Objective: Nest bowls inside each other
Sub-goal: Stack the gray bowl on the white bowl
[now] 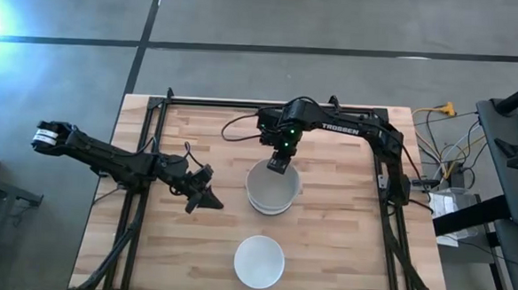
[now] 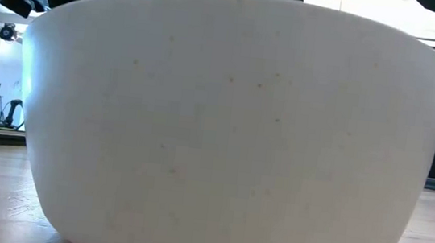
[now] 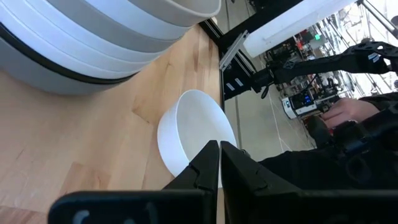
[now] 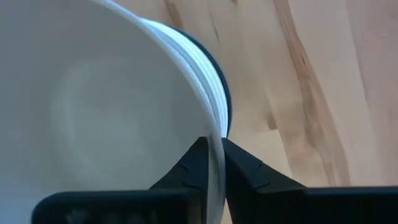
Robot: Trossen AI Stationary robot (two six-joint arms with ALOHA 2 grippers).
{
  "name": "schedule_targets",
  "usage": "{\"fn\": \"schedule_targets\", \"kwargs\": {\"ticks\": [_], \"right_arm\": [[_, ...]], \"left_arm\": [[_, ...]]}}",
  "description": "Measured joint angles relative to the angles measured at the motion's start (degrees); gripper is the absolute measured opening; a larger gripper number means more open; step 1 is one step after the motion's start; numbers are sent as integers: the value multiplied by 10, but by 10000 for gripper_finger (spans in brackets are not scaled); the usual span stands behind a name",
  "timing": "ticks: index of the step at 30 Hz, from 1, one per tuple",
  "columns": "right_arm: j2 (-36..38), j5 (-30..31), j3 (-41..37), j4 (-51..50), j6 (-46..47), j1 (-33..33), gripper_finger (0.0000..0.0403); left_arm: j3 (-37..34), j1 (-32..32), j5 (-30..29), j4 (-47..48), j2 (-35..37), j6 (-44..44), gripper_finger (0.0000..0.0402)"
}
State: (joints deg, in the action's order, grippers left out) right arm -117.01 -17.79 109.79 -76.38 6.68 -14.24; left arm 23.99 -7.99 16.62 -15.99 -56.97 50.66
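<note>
From above, the right gripper [image 1: 278, 165] sits on the far rim of the stack of nested bowls [image 1: 271, 188], mid-table. The left gripper [image 1: 210, 201] hangs off to that stack's left, fingers pressed together, holding nothing. A single white bowl [image 1: 259, 260] stands alone near the table's [image 1: 342, 256] front edge, well clear of both grippers.

Down at table height, that single white bowl [image 2: 229, 123] fills nearly everything; arm parts only peek over its rim.

Left wrist: the shut left gripper [image 3: 219, 163] points toward the single white bowl [image 3: 189, 134], the stack [image 3: 93, 37] looming beside it, banded white, grey and dark.

Right wrist: the right gripper [image 4: 213, 158] straddles the top bowl's rim [image 4: 208, 118], one finger inside, one outside, pinching it.
</note>
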Motion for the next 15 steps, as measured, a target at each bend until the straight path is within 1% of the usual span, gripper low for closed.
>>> {"fn": "schedule_targets", "kwargs": {"ticks": [5,10,15], "right_arm": [[4,1,-5,7,8,5,55],[13,3,9,9,8,9,79],[42,13,16,17,9,10,97]], "left_arm": [[0,0,0,0,0,0,0],[0,0,0,0,0,1,0],[1,0,0,-1,0,1,0]]}}
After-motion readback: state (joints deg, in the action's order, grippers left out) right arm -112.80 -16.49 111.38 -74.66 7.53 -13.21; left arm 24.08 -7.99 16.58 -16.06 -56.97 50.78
